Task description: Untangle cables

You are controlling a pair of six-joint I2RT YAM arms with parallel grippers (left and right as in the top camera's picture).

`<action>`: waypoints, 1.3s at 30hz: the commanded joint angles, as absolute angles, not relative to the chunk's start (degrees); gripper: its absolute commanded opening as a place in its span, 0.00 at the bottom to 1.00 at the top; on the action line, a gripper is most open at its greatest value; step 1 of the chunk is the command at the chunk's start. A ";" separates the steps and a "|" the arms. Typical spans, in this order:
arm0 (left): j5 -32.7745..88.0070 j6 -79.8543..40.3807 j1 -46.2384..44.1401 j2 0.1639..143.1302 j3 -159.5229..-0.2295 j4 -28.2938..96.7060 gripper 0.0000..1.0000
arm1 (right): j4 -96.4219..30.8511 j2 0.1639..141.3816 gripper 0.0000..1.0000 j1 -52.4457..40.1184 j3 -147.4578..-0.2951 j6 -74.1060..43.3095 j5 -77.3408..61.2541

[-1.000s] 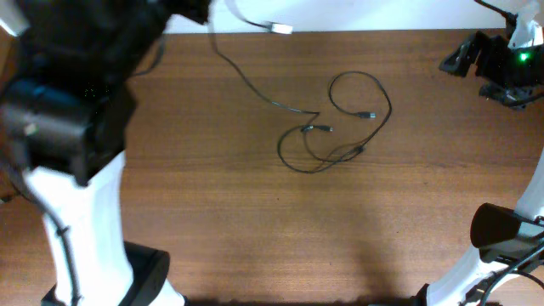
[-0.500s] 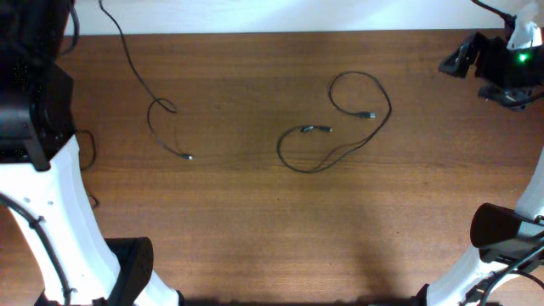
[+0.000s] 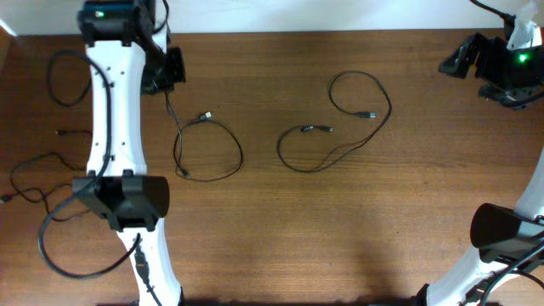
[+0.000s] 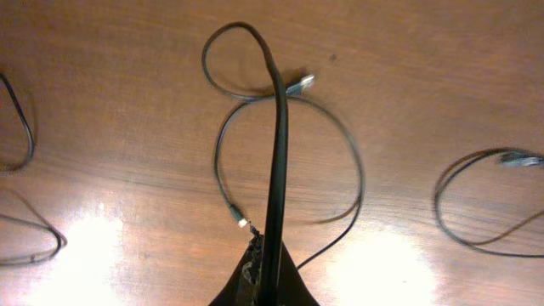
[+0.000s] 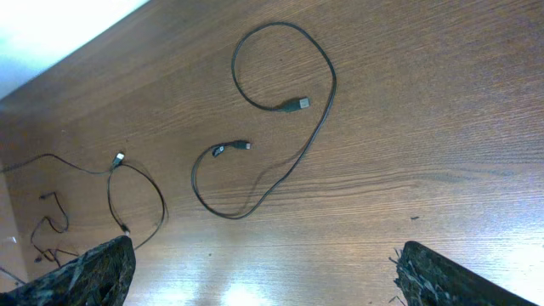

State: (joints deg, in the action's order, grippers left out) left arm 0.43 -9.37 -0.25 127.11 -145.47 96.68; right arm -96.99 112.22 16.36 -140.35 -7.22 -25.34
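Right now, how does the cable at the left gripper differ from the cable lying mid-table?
The left cable is clamped in the left gripper, jaws shut, and rises off the table; the middle cable lies free, untouched. The left cable makes one round loop; the middle cable bends in an S. Both are thin, black, with small plugs.

setting: robotics lab bench | cues: two white robot arms (image 3: 112, 127) mounted at a plain wooden table (image 3: 340, 229)
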 commanded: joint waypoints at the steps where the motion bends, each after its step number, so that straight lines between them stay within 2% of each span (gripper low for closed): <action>1: -5.39 -11.33 -3.31 124.16 -137.03 96.57 0.00 | -97.08 111.96 0.99 16.10 -140.25 -6.15 -24.82; 3: -5.39 -11.35 -5.91 121.64 -128.07 92.97 0.00 | -96.90 111.96 0.99 16.10 -140.25 -6.15 -24.80; 7: -4.99 -7.84 -10.48 119.02 -104.88 75.20 0.00 | -96.73 111.96 0.99 16.10 -140.25 -4.95 -24.80; 9: 3.84 5.65 -10.68 119.04 -96.73 66.26 0.00 | -96.75 111.96 0.99 16.10 -140.25 -4.64 -24.80; 12: 7.94 15.35 -10.07 119.04 -92.31 62.54 0.01 | -96.68 111.96 0.99 16.10 -140.25 -4.67 -24.80; 13: 7.90 16.38 -9.93 119.07 -92.01 62.19 0.13 | -96.68 111.96 0.99 16.10 -140.25 -4.64 -24.80; 15: 6.96 16.64 -9.45 119.07 -91.98 61.34 0.55 | -96.71 111.96 0.99 16.10 -140.25 -4.67 -24.80; 16: 6.66 16.58 -8.69 119.07 -91.98 60.40 0.67 | -96.68 111.96 0.99 16.10 -140.25 -4.67 -24.80; 17: 6.66 16.21 -8.12 119.07 -91.96 59.96 0.69 | -96.71 111.96 0.99 16.10 -140.25 -4.67 -24.80; 20: 6.63 9.39 -7.55 119.22 -91.92 59.05 0.69 | -96.71 111.96 0.99 16.10 -140.25 -4.67 -24.80; 21: 6.61 5.45 -7.64 119.35 -91.88 58.70 0.66 | -96.68 111.96 0.99 16.10 -140.25 -4.67 -24.80; 24: 4.29 -15.51 -8.21 120.95 -91.85 57.76 0.69 | -96.71 111.96 0.99 16.10 -140.25 -4.67 -24.80; 25: 4.34 -20.75 -8.67 122.19 -91.85 56.21 0.73 | -96.73 111.96 0.99 16.10 -140.25 -4.67 -24.80; 26: 4.29 -22.37 -8.97 122.98 -91.85 55.40 0.75 | -96.73 111.96 0.99 16.10 -140.25 -4.67 -24.80; 28: 4.27 -22.74 -9.89 124.79 -91.85 53.10 0.72 | -96.73 111.96 0.99 16.10 -140.25 -4.67 -24.80; 31: 4.21 -22.74 -10.39 126.28 -91.85 52.62 0.63 | -96.73 111.96 0.99 16.10 -140.25 -4.67 -24.80; 33: 3.55 -22.76 -10.39 126.65 -91.81 52.60 0.61 | -96.73 111.96 0.99 16.10 -140.25 -4.67 -24.80; 36: -1.91 -22.68 -10.46 126.76 -90.52 52.56 0.49 | -96.73 111.96 0.99 16.10 -140.25 -4.67 -24.80; 39: -8.40 -22.63 -10.46 126.76 -87.09 52.56 0.43 | -96.75 111.96 0.99 16.10 -140.25 -4.67 -24.80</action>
State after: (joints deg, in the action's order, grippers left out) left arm -0.89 -22.15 -10.79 124.97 -91.44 52.34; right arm -96.88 112.22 16.36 -140.33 -5.52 -25.32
